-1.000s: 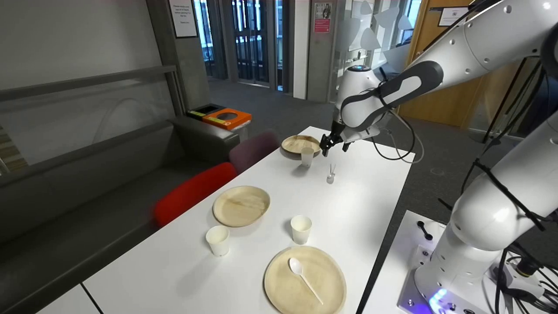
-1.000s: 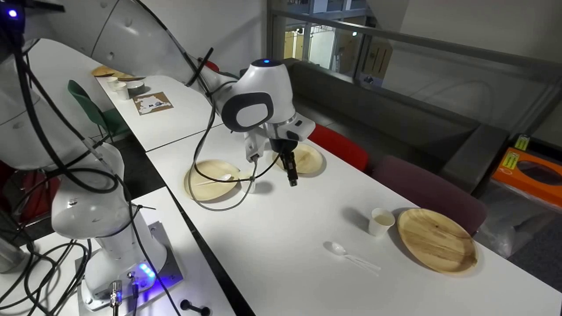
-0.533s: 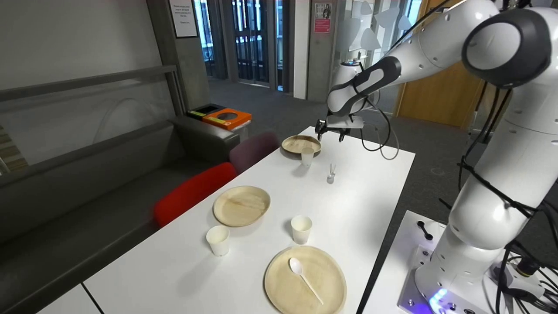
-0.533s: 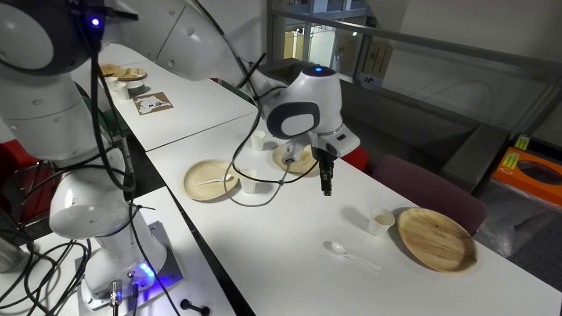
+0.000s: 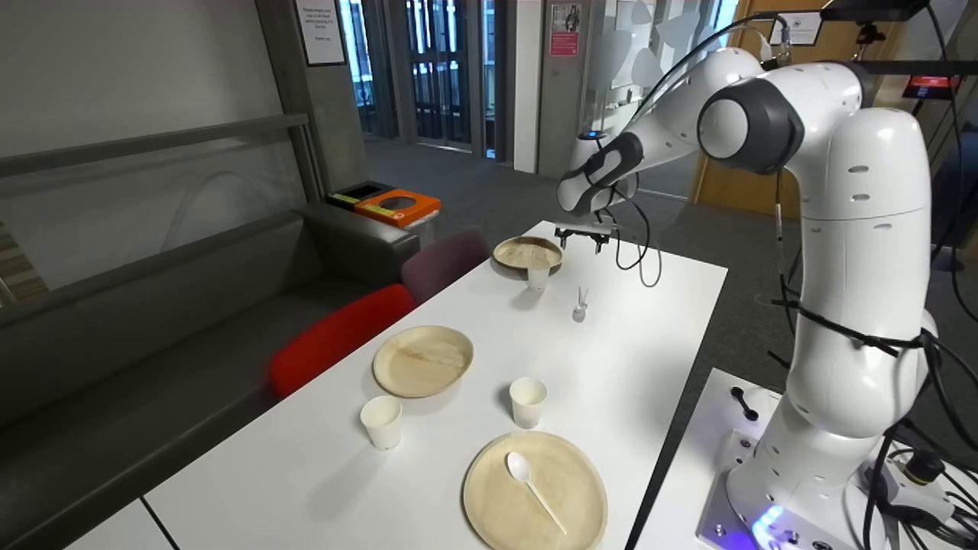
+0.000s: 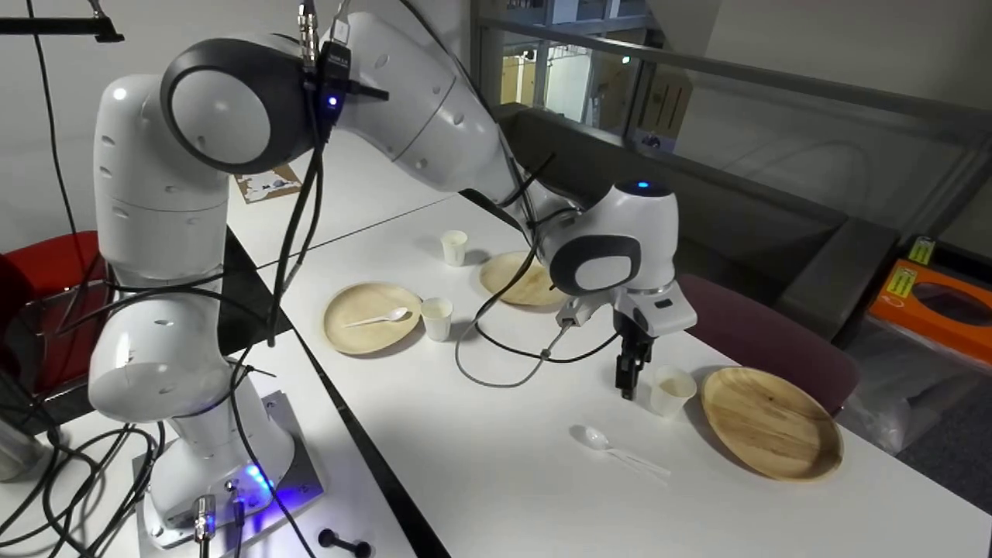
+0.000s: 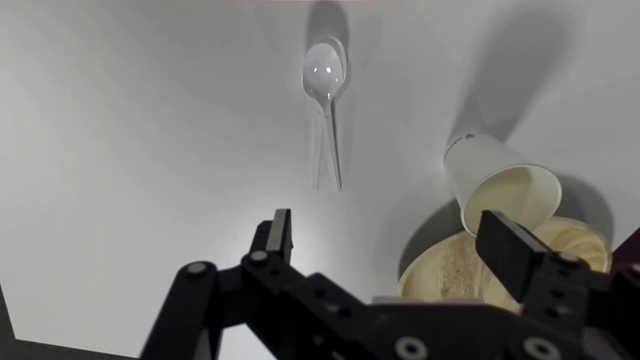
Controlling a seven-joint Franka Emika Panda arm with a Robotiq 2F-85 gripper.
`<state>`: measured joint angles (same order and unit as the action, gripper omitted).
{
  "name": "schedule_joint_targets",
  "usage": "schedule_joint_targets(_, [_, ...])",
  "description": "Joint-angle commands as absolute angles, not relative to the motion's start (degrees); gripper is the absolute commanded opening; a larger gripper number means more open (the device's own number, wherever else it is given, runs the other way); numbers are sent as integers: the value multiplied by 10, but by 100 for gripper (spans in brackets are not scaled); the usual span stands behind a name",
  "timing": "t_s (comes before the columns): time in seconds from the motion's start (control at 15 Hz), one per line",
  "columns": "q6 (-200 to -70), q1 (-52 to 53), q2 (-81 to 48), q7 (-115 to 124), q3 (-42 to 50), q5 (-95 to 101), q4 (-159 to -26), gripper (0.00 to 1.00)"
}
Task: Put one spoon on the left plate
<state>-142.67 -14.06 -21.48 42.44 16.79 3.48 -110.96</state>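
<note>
Two white spoons lie together on the white table, one bowl on top of the other, in both exterior views [image 5: 579,314] [image 6: 597,439] and the wrist view [image 7: 322,70]. Their handles spread slightly. My gripper [image 7: 386,220] is open and empty above the table, a little beyond the handle ends; it shows in both exterior views [image 5: 581,243] [image 6: 626,391]. The left plate, round, shallow and beige-tan, is bare in both exterior views [image 5: 424,361] [image 6: 500,271]. It is out of the wrist view. Another white spoon [image 5: 518,466] rests on the larger flat beige plate [image 5: 489,512].
A paper cup [image 7: 480,160] stands close beside my gripper's right finger, with a deeper tan plate [image 7: 455,265] behind it. Two more cups [image 5: 382,421] [image 5: 527,402] stand near the other plates. Chairs [image 5: 344,336] line the table's far side. The arm's cable loops low [image 6: 504,384].
My arm has swung along the table toward the two spoons and the deeper plate, and the gripper has come lower. The spoons, plates and cups have not moved.
</note>
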Motion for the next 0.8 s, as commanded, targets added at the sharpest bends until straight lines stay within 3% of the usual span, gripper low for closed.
schedule_joint_targets(0.0, [-1425, -129, -220, 421, 180, 27, -1104, 100])
schedule_joint_targets(0.4, [-1419, -126, -219, 424, 181, 28, -1099, 100])
schedule_joint_targets(0.73, [-1400, -97, -294, 470, 195, 53, -1059, 100])
